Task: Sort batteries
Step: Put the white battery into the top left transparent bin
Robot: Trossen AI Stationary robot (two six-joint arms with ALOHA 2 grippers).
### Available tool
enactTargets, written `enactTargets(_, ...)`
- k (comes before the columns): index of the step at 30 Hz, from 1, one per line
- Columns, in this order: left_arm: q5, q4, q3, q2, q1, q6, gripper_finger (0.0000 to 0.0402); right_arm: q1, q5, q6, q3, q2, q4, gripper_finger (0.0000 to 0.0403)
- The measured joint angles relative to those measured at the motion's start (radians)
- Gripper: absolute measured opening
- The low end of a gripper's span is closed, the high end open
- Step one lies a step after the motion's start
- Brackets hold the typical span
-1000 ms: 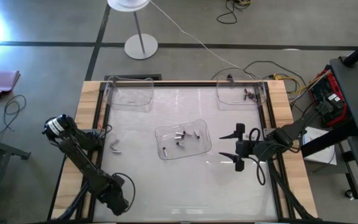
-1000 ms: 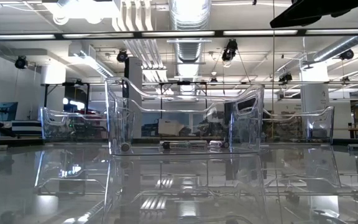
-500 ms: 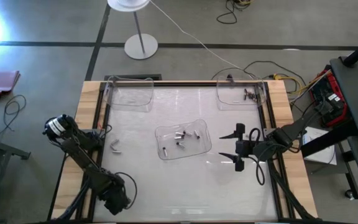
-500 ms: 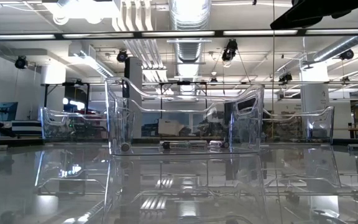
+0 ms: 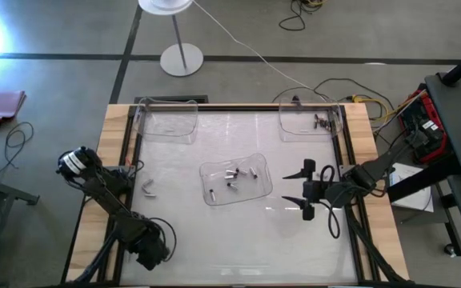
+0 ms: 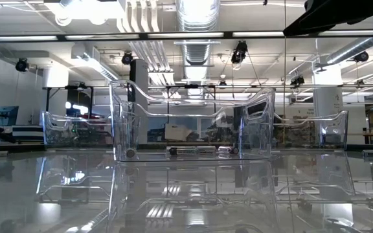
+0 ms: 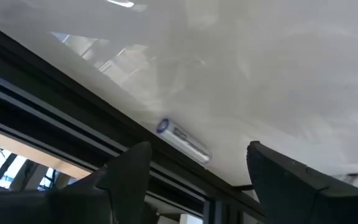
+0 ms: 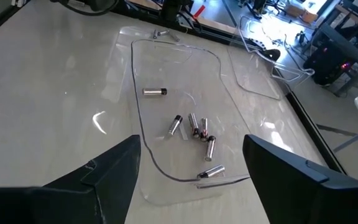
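Start at your right gripper [image 5: 306,190]: its two dark fingers stand wide apart and hold nothing; it hovers just beside the right edge of the clear plastic middle tray [image 5: 264,190], pointing across the table toward it; in the right wrist view the same gripper [image 8: 188,168] frames that tray's wall [image 8: 135,87] directly ahead, so the tray's load lies straight out in front of the spread fingers. Inside lie the small silvery-grey cylindrical batteries [image 8: 191,129], a loose cluster of five or six with one more lying apart [image 8: 155,91]; their long axes point different ways, so you will likely have to turn the wrist to whichever one you choose; the one nearest the fingers [image 8: 211,171] lies close against the tray's near wall and roughly crosswise to the approach, which could crowd a finger.

Farther out, the clear tray at the far right corner [image 5: 288,128] already holds a few batteries [image 5: 322,122]; the clear tray at the far left corner [image 5: 166,131] looks bare.

Your left gripper [image 7: 194,171] is spread and holds nothing, low at the near left edge of the table; one lone silvery battery [image 7: 182,139] lies just ahead of it beside the dark frame rail [image 7: 55,93], long axis roughly along the rail. For the middle tray, the right arm is clearly the nearer.
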Motion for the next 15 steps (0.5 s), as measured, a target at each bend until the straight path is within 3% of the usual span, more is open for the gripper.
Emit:
enactTargets(10,0.066,0.183,-0.087,0.000,0.001,-0.067,0.0232,0.000,0.000,0.000,-0.007,0.000,0.000,0.0289)
enactTargets(15,0.070,0.198,-0.091,0.001,0.002,-0.074,0.0231,0.000,0.000,0.000,-0.010,0.000,0.000,0.0280)
